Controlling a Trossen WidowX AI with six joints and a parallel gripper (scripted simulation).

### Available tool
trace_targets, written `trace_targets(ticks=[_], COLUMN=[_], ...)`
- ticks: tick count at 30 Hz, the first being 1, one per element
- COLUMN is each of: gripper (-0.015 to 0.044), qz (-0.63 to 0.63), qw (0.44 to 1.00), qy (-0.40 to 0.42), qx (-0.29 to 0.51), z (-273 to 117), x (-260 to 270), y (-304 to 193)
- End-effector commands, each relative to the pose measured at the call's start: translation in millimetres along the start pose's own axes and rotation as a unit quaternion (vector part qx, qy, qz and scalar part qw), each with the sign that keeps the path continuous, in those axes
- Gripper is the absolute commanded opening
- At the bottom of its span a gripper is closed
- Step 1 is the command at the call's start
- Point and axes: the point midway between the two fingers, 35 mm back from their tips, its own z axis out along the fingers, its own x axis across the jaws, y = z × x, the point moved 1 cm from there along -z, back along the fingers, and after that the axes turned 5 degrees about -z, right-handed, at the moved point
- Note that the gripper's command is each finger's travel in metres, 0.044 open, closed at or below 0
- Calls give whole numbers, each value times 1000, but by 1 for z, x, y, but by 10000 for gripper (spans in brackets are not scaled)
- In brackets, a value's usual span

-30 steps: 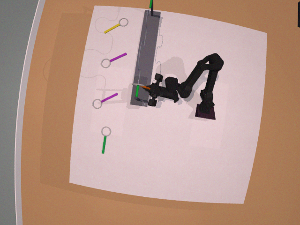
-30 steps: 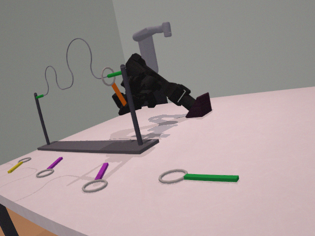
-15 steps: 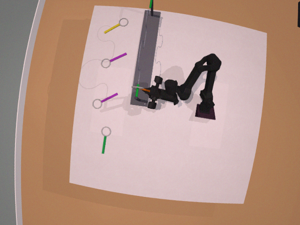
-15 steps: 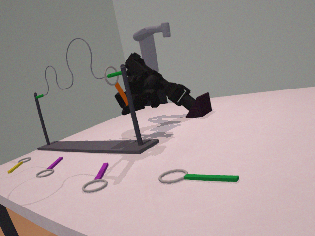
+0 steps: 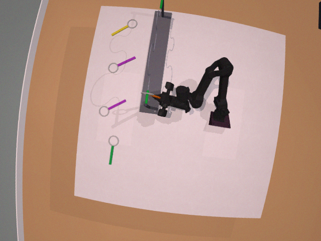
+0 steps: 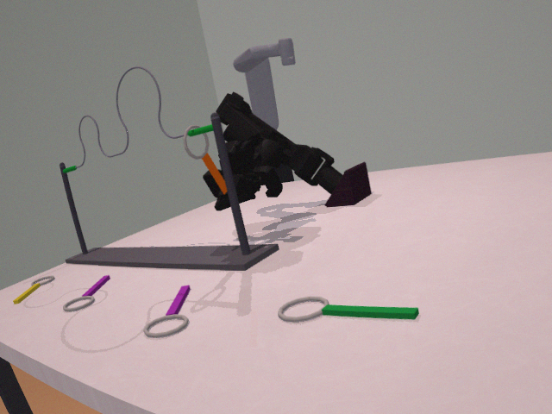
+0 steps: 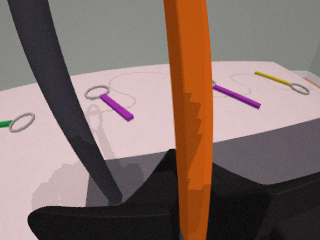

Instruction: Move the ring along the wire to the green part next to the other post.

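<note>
Reading inward from the near edge of the table (image 5: 181, 187) (image 6: 401, 365), locate the flat, grey-ringed tools with a green handle (image 5: 111, 155) (image 6: 370, 311) (image 7: 5, 124), purple handles (image 5: 117, 104) (image 6: 178, 300) (image 7: 116, 107) and a yellow handle (image 5: 120, 30) (image 6: 28, 292) (image 7: 272, 78); these are not part of the task. Beyond them, a dark, round near post (image 6: 230, 187) (image 7: 55, 85) rises from a flat slab (image 5: 159, 51) (image 6: 155, 258) set parallel to that edge. The task ring (image 5: 143, 92) (image 6: 196, 157), smooth and pale grey, encircles the inner end of the near green sleeve (image 5: 147, 98) (image 6: 203, 129). Its straight, square-sided orange handle (image 5: 156, 97) (image 6: 214, 172) (image 7: 190, 100) slopes down into the matte black gripper (image 5: 158, 97) (image 6: 220, 191) (image 7: 176, 155), whose fingers are closed on it. Status: pickup is done and the crossing is judged complete or nearly so; seating the ring fully on the sleeve, release and withdrawal remain. Farther along, the thin grey wire (image 6: 137, 67) loops smoothly to the far green sleeve (image 5: 161, 3) (image 6: 69, 169) and far post (image 6: 73, 209), toward the table's far-left corner in the exterior view
</note>
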Motion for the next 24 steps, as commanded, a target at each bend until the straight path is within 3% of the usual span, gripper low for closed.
trace_targets(ticks=[1,19,24], gripper=[-150,-150,-19], qz=[-3,-3,0], qw=[1000,1000,1000], qy=[3,3,2], qx=[-2,-2,-1], z=[0,0,0], x=[2,2,1], y=[-3,-3,-3])
